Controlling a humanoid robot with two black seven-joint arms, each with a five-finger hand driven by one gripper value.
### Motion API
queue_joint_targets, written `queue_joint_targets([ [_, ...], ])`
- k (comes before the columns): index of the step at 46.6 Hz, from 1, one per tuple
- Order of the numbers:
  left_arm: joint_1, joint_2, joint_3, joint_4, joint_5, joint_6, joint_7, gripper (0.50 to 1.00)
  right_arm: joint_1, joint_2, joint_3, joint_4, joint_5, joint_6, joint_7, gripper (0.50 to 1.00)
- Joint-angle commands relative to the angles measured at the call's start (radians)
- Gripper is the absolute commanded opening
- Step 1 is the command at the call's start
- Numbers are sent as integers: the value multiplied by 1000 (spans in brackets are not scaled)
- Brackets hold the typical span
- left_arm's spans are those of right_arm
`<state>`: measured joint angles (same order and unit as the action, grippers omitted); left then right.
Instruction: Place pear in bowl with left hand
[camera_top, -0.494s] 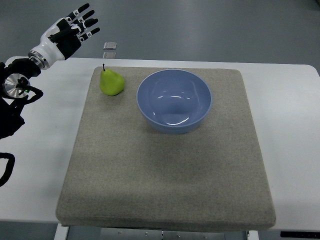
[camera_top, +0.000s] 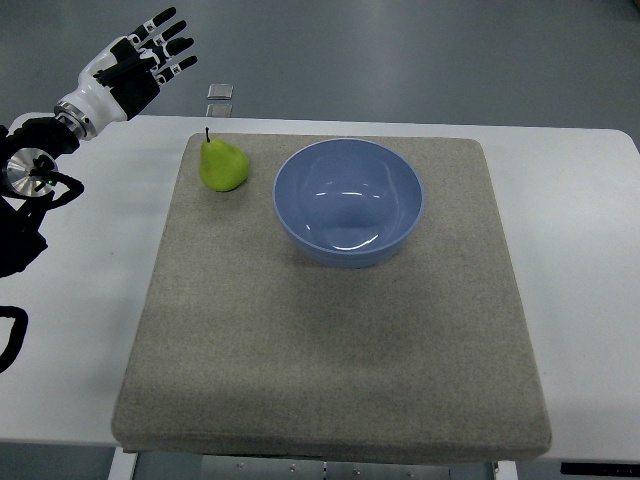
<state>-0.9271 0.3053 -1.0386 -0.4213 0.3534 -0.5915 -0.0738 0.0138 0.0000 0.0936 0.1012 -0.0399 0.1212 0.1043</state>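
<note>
Pear (camera_top: 223, 166) is yellow-green, smooth skin, short dark stem pointing toward the far edge, broad base toward the near side; it sits on the grey felt mat (camera_top: 330, 350) near the mat's far-left corner, free of any contact with me. Blue bowl (camera_top: 348, 201) stands upright on the mat just right of the pear, toward the far edge and about mid-width; a small gap of mat shows between the two. Bowl is holding nothing, only glossy light reflections on its inner wall. Mat covers most of the white worktop (camera_top: 85, 300), with bare strips left and right. My left hand (camera_top: 135, 65) is up beyond the worktop's far-left corner, above the floor, well apart from the pear; fingers spread and extended, gripping nothing, palm side dark, knuckles white. My left arm comes in along the left edge, with black cabling below it over the worktop's left side. Two small pale plates (camera_top: 220, 92) lie on the floor just past the far edge, beyond the pear. Right arm doesn't show.
</note>
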Motion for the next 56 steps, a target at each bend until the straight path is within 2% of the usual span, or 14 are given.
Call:
queue_joint_targets([
  [1,-1,0,0,12,-1,-2,-1,996,0,0,0,0,0,0,0,926],
  [25,-10,21,46,18,62,-11,-9,996,0,0,0,0,0,0,0,926],
  [43,-44,31,89,1,328,-11,-23,996,0,0,0,0,0,0,0,926],
  [48,-84,31,156,1,401,-11,-26,996,0,0,0,0,0,0,0,926],
  [56,-154,47,282,1,539,2,-72,996,0,0,0,0,0,0,0,926],
])
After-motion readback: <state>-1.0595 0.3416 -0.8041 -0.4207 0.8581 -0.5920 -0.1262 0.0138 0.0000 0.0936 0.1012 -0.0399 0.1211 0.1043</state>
